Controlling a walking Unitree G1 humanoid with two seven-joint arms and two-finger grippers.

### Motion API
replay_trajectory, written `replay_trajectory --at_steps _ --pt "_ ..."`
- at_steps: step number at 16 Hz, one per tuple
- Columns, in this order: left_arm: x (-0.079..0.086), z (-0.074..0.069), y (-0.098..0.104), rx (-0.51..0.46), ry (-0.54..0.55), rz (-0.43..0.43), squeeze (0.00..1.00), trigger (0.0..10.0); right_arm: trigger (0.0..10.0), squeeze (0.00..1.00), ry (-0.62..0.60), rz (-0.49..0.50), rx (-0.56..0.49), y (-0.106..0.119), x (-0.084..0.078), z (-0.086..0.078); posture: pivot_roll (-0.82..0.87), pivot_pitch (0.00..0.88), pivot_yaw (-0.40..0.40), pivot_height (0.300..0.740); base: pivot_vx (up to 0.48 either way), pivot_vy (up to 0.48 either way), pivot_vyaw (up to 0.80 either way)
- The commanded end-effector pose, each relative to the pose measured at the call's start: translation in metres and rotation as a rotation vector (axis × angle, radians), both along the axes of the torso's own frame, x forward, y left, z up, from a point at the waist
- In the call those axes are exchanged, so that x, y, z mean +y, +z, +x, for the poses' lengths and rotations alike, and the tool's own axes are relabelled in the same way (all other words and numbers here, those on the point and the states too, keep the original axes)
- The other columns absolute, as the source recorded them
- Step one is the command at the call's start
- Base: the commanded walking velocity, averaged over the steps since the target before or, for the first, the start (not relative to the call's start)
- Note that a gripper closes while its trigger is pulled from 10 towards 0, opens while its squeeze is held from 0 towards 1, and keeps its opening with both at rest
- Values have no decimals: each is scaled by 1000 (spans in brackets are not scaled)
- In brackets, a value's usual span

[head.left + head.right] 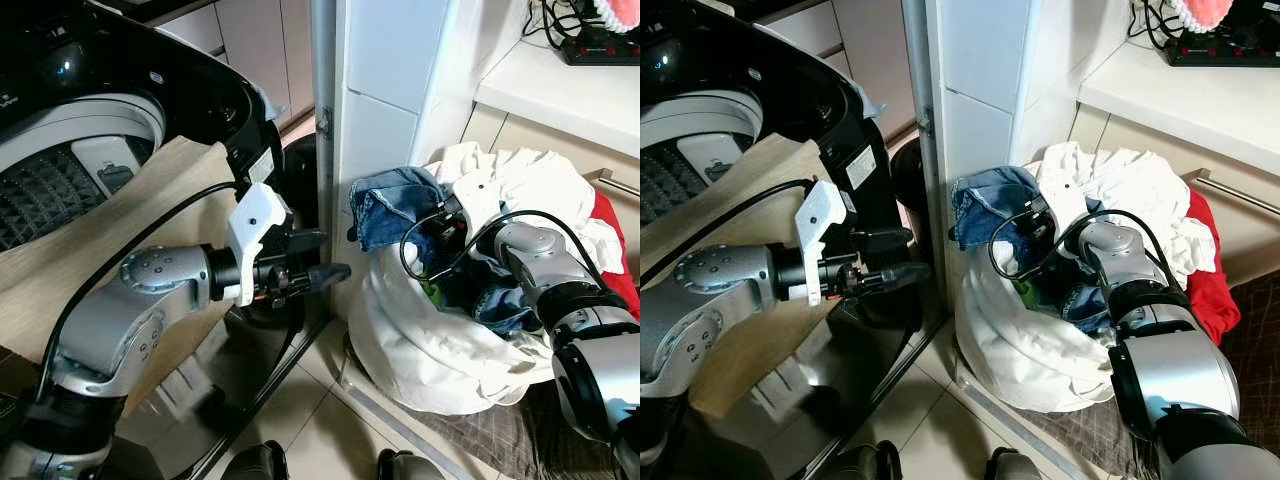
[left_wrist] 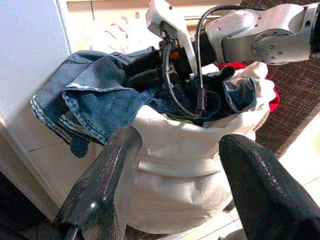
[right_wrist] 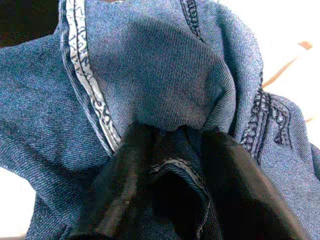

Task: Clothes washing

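Blue jeans (image 1: 390, 205) spill over the rim of a white laundry bag (image 1: 420, 340) standing on the floor to my right. My right gripper (image 3: 175, 165) is sunk into the bag's opening, its black fingers (image 3: 125, 185) shut on a fold of the denim. My left gripper (image 1: 330, 258) hovers open and empty just left of the bag, pointing at it; the left wrist view shows the jeans (image 2: 90, 95) beyond its fingers (image 2: 105, 180). The top-loading washing machine (image 1: 80, 150) is at my far left with its lid up and drum exposed.
White clothes (image 1: 530, 180) and a red garment (image 1: 615, 260) are heaped at the bag's back. A white tiled pillar (image 1: 380, 100) stands between washer and bag. A counter with a power strip (image 1: 600, 45) is at the upper right. A dark mat (image 1: 500, 440) lies under the bag.
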State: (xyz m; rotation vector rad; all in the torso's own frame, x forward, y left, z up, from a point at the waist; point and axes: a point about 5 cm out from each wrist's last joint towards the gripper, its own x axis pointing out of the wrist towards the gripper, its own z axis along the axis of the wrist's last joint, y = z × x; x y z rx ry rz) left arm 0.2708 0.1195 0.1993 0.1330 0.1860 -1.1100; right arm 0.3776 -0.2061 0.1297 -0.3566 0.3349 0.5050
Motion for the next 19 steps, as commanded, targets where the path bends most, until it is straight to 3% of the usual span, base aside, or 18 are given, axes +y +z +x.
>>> replay_trajectory --at_steps 1,5,6,10,11,13,14,15,16,19 --pt "-1 2 2 -17 2 5 0 10000 0 0 5 15 18 -2 1 -1 -6 113 64 740 0 0 0" --pt "-7 13 3 -57 69 -22 0 10000 0 0 -60 188 -125 26 -3 9 -34 82 67 740 0 0 0" --pt "-8 18 5 -65 102 -50 0 10000 0 0 -46 314 -196 41 -3 11 -58 68 68 740 0 0 0" --pt "-15 24 7 -93 133 -96 0 10000 0 0 8 529 -313 68 -8 8 -83 59 70 740 0 0 0" --pt "-18 27 8 -103 143 -113 0 10000 0 0 70 584 -348 78 -8 0 -95 56 72 740 0 0 0" --pt "-23 29 8 -107 138 -125 0 10000 0 0 149 577 -366 89 -10 -19 -109 52 71 740 0 0 0" --pt "-25 28 7 -105 129 -130 0 10000 2745 0 130 422 -298 80 -13 -25 -114 51 70 740 0 0 0" --pt "-26 26 5 -98 117 -128 0 10000 10000 424 107 265 -216 69 -18 -29 -114 51 70 740 0 0 0" --pt "-27 25 4 -93 108 -119 0 10000 10000 1000 118 207 -159 63 -18 -35 -116 54 70 740 0 0 0" --pt "-26 23 0 -86 94 -99 0 10000 10000 1000 99 184 -57 60 -17 -50 -112 54 69 740 0 0 0"
